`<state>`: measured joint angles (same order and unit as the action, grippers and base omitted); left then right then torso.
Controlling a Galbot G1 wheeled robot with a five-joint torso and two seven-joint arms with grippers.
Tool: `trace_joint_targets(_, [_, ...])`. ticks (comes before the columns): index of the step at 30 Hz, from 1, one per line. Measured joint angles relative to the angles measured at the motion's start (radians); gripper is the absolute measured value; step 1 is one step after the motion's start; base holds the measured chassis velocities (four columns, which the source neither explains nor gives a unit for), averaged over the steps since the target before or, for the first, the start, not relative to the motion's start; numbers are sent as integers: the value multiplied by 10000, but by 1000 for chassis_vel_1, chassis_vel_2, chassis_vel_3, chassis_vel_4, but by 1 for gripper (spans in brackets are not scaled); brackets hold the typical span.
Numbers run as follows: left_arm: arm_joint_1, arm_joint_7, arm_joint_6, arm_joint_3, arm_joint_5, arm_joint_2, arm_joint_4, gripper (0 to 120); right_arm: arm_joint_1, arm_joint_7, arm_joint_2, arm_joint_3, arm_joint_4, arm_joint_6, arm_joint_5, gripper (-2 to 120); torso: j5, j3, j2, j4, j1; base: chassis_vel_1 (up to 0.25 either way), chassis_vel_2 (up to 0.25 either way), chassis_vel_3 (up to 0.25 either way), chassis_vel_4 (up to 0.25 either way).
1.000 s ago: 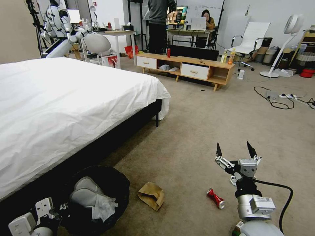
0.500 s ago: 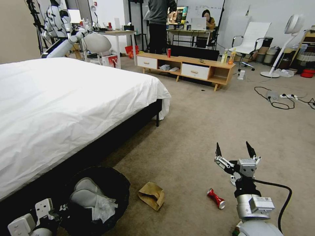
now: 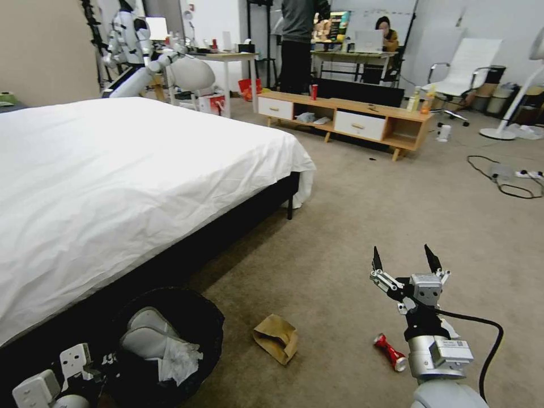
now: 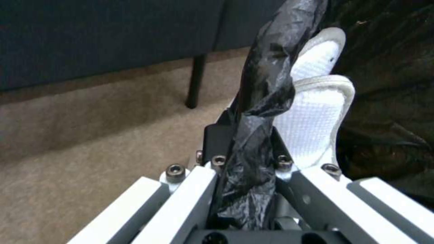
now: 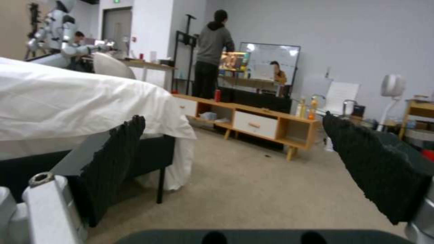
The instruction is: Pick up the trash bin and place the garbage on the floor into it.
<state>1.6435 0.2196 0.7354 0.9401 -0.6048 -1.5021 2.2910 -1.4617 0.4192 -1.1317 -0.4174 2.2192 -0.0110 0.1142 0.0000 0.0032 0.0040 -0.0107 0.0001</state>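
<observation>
Bin (image 3: 164,345) rim is clamped in left pincer (image 4: 246,189); right pincer (image 3: 405,265) gapes above crushed can (image 3: 390,351).

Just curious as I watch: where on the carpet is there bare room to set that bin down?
Bare carpet runs from the bed's foot to the wooden cabinet. It is crowded nearer: brown paper bag and crushed red can lie between the bin and the right hand.
</observation>
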Motion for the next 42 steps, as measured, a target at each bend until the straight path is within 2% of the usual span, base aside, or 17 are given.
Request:
trace_joint_targets(13, [1,-1,-26,-36,128,-48,-1,2,107,-10,65,16,-173,-96,5,100,0,0,-1,-3,0,19,15,15,11])
trace_joint_targets(21, [-14,-9,-31,-57,199,-82,-26,2,316,-372,349,34,-333,-100,311,100,1,0,0,-2,0,0,0,0,0])
trace_joint_targets(23, [-12,-11,-31,-57,205,-81,-26,2,495,-620,598,74,-373,192,685,100,1,0,0,-2,0,0,0,0,0])
trace_joint_targets(24, [-6,-10,-28,-57,205,-72,-25,2,721,-666,857,191,-390,653,1213,100,1,0,0,-2,0,0,0,0,0])
trace_joint_targets(25, [-6,-10,-28,-57,205,-72,-25,2,721,-666,857,191,-390,653,1213,100,1,0,0,-2,0,0,0,0,0])
trace_joint_targets(26, [-5,-11,-24,-57,205,-66,-23,2,964,-625,1085,327,-401,1143,1861,100,0,0,0,1,0,0,0,0,0])
trace_joint_targets(27, [-7,-11,-20,-57,198,-64,-5,2,1349,-566,1444,566,-409,1952,3038,100,1,1,0,1,0,0,0,0,0])
trace_joint_targets(28, [-7,-11,-20,-57,198,-64,-5,2,1349,-566,1444,566,-409,1952,3038,100,1,1,0,1,0,0,0,0,0])
trace_joint_targets(30, [-106,-8,-17,-143,172,-4,-32,2,1756,-409,1824,702,-409,2962,4312,100,1,1,0,3,1,0,0,0,0])
trace_joint_targets(31, [-106,-8,-17,-143,172,-4,-32,2,1756,-409,1824,702,-409,2962,4312,100,1,1,0,3,1,0,0,0,0])
trace_joint_targets(33, [-277,-3,-17,-281,124,81,-176,2,2049,-175,2071,746,-408,3818,5334,100,0,1,-1,-10,1,0,0,0,0])
trace_joint_targets(35, [-299,-2,-16,-312,119,95,-213,2,2189,-69,2136,825,-417,4105,5745,100,-1,0,0,-10,1,0,0,0,0])
trace_joint_targets(36, [-321,-1,-14,-347,114,106,-253,2,2505,56,2198,1044,-497,4512,6407,100,-1,1,-1,-4,1,0,0,0,0])
trace_joint_targets(37, [-321,-1,-14,-347,114,106,-253,2,2505,56,2198,1044,-497,4512,6407,100,-1,1,-1,-4,1,0,0,0,0])
trace_joint_targets(39, [-361,0,-12,-379,112,115,-312,2,3415,236,2276,1838,-935,5323,7677,100,0,1,0,2,1,0,0,0,0])
trace_joint_targets(42, [-387,0,-11,-386,110,121,-330,2,3864,312,2280,2287,-1235,5602,8184,100,0,1,-2,3,1,0,0,0,0])
